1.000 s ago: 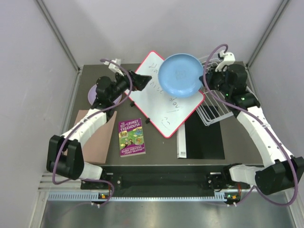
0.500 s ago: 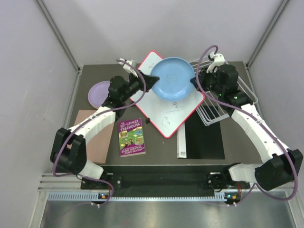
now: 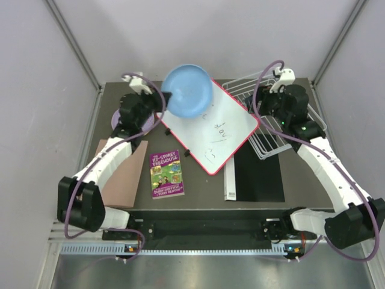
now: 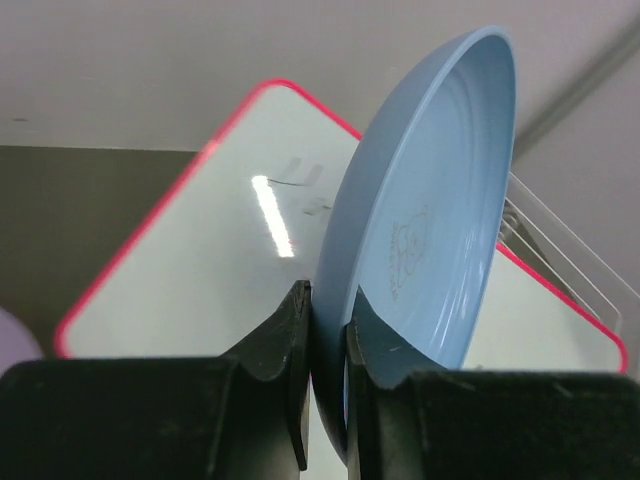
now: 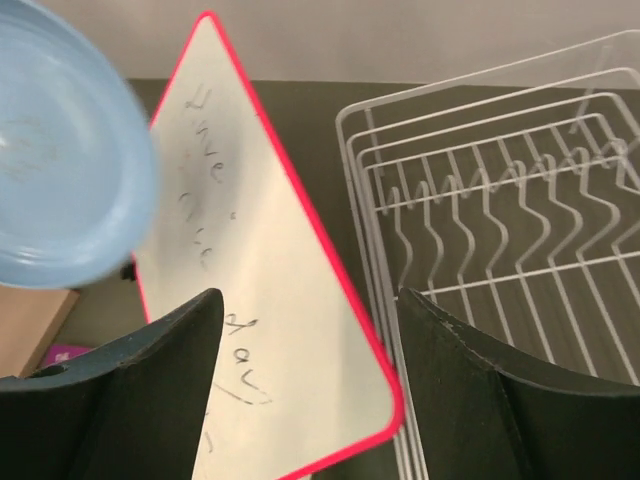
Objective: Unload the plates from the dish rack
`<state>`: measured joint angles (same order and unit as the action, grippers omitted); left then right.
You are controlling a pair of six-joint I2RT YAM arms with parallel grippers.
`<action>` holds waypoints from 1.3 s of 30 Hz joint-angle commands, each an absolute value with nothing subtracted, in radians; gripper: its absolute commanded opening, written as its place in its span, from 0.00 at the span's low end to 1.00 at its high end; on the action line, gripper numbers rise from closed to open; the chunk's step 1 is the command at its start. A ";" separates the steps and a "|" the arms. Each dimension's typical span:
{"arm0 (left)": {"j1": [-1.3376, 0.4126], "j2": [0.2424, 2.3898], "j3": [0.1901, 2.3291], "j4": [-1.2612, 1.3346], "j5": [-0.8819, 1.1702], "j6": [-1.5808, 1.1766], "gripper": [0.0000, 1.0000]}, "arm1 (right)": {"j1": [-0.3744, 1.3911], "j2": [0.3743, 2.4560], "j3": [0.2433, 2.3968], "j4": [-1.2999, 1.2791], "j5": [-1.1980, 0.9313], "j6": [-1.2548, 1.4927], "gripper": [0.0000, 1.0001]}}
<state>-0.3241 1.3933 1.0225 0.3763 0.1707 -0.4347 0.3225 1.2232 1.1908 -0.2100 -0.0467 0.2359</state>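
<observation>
The light blue plate (image 3: 189, 90) hangs over the far left corner of the whiteboard, and my left gripper (image 3: 165, 100) is shut on its left rim. In the left wrist view the plate (image 4: 430, 220) stands on edge, its rim pinched between the gripper (image 4: 328, 305). A lilac plate (image 3: 116, 118) lies flat at the far left, mostly under my left arm. My right gripper (image 3: 256, 108) is open and empty at the left edge of the white wire dish rack (image 3: 274, 141). Its wrist view shows the rack (image 5: 520, 230) with bare tines and the blue plate (image 5: 60, 180) away to the left.
The red-rimmed whiteboard (image 3: 216, 129) lies tilted mid-table between the arms. A purple book (image 3: 166, 174) and a brown card sheet (image 3: 125, 174) lie front left. A black mat (image 3: 260, 174) with a white strip beside it lies front right, under the rack's near end.
My right gripper opened and let go of the blue plate, then drew back toward the rack. My left gripper shut on the plate's rim and carried it left.
</observation>
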 commanded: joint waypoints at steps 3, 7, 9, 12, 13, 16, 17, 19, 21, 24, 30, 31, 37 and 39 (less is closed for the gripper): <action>-0.042 1.186 0.940 0.397 0.065 -0.535 0.00 | 0.206 1.120 1.147 -0.187 0.003 0.198 0.71; 0.095 1.151 0.928 0.282 -0.055 -0.572 0.00 | 0.132 1.115 1.126 -0.184 -0.057 0.206 0.70; 0.141 1.129 0.896 0.252 -0.112 -0.581 0.00 | 0.121 1.117 1.121 -0.175 -0.077 0.218 0.70; 0.175 1.130 0.851 0.249 -0.138 -0.591 0.00 | 0.109 1.129 1.117 -0.155 -0.107 0.230 0.69; 0.187 1.153 0.845 0.247 -0.138 -0.598 0.00 | 0.107 1.132 1.117 -0.152 -0.109 0.232 0.69; 0.195 1.181 0.813 0.264 -0.162 -0.623 0.00 | 0.101 1.152 1.117 -0.144 -0.121 0.236 0.68; 0.195 1.186 0.772 0.306 -0.166 -0.630 0.00 | 0.100 1.157 1.117 -0.141 -0.136 0.238 0.68; 0.195 1.196 0.735 0.334 -0.179 -0.641 0.00 | 0.100 1.169 1.111 -0.129 -0.150 0.242 0.68; 0.196 1.212 0.732 0.337 -0.195 -0.641 0.00 | 0.097 1.177 1.108 -0.126 -0.160 0.241 0.68; 0.196 1.245 0.719 0.374 -0.199 -0.632 0.00 | 0.092 1.198 1.108 -0.123 -0.163 0.239 0.68; 0.196 1.322 0.706 0.420 -0.202 -0.632 0.00 | 0.077 1.249 1.109 -0.118 -0.196 0.247 0.68; 0.196 1.344 0.701 0.454 -0.199 -0.627 0.00 | 0.077 1.256 1.109 -0.117 -0.199 0.248 0.68; 0.196 1.434 0.722 0.502 -0.190 -0.630 0.00 | 0.072 1.279 1.109 -0.107 -0.216 0.255 0.68; 0.195 1.465 0.727 0.517 -0.173 -0.632 0.01 | 0.071 1.281 1.111 -0.106 -0.216 0.253 0.68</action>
<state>0.1913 1.4239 0.7059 0.3801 -0.1837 -0.6197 0.0818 1.2762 1.1000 -0.1574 -0.1902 0.2451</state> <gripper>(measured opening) 0.175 0.678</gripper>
